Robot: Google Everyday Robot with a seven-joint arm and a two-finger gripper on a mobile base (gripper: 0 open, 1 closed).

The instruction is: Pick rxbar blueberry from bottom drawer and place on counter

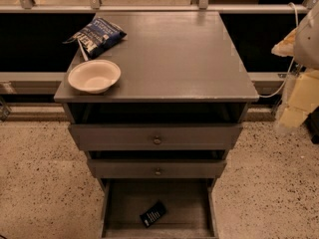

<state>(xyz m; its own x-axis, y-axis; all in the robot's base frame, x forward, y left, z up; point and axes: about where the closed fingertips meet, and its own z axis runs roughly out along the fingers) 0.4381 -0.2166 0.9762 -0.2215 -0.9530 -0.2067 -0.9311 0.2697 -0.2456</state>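
A: Nearest first. Where's the bar?
B: The rxbar blueberry (153,214) lies flat in the open bottom drawer (112,203), near its front.
A: The gripper?
B: The gripper (297,102) is off right, well apart from the bar. Clenched or released, I cannot tell. Descend straight between the walls, then use the counter's (179,54) bare middle, away from the bowl (94,75).

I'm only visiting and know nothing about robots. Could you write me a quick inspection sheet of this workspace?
Surface: grey counter, pale worn edges.
Job's things: rxbar blueberry lies flat in the open bottom drawer, near its front.
Clutter: chip bag and white bowl on the counter's left side.
Grippers: claw at far right, beside the cabinet, away from the drawer.
Cables: white cable hangs at right.
Surroundings: speckled floor; metal rail behind.
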